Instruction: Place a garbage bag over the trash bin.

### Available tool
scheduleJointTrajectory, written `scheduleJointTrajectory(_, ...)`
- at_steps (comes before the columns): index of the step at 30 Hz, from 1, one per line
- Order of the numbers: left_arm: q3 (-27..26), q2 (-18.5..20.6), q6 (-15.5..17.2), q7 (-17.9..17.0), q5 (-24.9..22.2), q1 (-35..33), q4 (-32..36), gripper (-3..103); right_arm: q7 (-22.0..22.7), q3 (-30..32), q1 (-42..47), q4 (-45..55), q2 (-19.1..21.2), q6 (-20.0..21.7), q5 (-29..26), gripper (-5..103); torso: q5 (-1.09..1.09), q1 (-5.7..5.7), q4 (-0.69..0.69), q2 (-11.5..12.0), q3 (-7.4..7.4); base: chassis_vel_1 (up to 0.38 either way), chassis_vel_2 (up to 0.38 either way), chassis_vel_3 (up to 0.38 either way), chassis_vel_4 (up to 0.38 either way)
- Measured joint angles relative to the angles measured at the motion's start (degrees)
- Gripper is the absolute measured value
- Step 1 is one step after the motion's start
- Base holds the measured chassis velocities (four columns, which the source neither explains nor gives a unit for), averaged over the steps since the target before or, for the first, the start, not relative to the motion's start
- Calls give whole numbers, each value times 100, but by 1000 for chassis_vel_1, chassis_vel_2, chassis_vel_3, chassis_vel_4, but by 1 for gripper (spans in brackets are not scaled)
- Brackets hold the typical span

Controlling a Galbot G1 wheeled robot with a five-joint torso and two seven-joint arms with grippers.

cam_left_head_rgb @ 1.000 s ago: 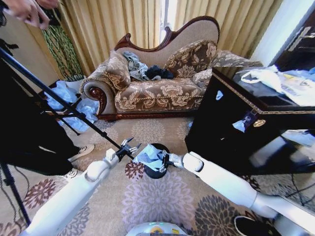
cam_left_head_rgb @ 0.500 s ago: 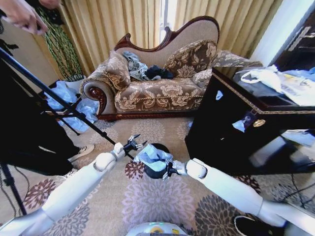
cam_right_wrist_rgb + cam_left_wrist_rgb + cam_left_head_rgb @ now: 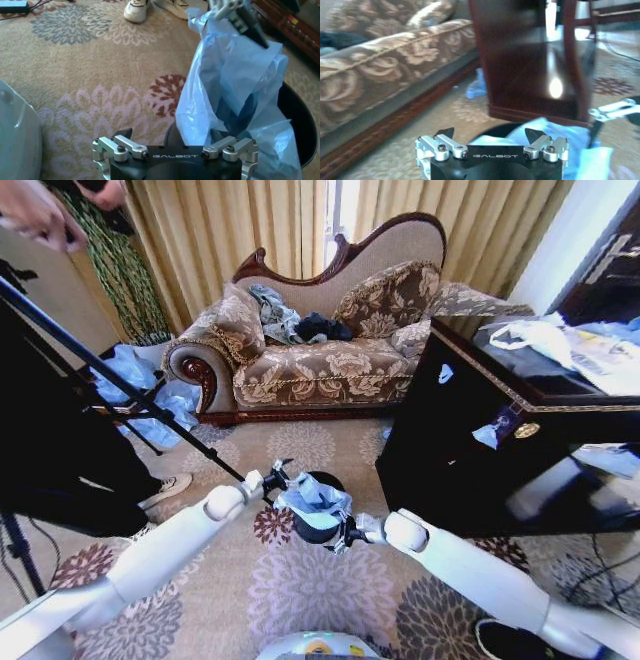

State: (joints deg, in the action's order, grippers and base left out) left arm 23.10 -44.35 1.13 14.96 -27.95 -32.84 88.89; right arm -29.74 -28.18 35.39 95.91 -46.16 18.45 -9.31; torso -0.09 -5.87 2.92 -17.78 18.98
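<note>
The small black trash bin point(image 3: 316, 529) stands on the patterned carpet in front of me. The pale blue garbage bag point(image 3: 312, 497) sits crumpled in its mouth and rises above the rim. My left gripper point(image 3: 275, 477) hovers at the bin's far-left edge, open, its fingers point(image 3: 445, 133) at the bag's upper edge. My right gripper point(image 3: 340, 533) is at the bin's near side, open. In the right wrist view the bag point(image 3: 227, 86) hangs in front of that gripper point(image 3: 170, 134), its lower edge between the spread fingers, with the bin point(image 3: 295, 116) behind it.
A glossy black cabinet point(image 3: 450, 450) stands close on the bin's right, with a white plastic bag point(image 3: 540, 340) on top. A sofa point(image 3: 320, 370) is behind. A black tripod leg point(image 3: 120, 385), a heap of blue plastic point(image 3: 130, 375) and a person's shoe point(image 3: 165, 490) lie to the left.
My left gripper has moved right, up to the bin's rim. My right gripper has drawn back to the bin's near side. The bag now sits lower over the bin.
</note>
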Motion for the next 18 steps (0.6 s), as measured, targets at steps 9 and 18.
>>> scheduleJointTrajectory(9,335,408,-109,626,559,57,375,96,56,146,178,44,-32,-27,55,100,-1,0,0,0,0,0,0,0,0)
scheduleJointTrajectory(18,88,678,-298,905,1191,18,404,94,98,176,225,6,-142,-80,47,100,-1,0,-1,0,0,0,0,0,0)
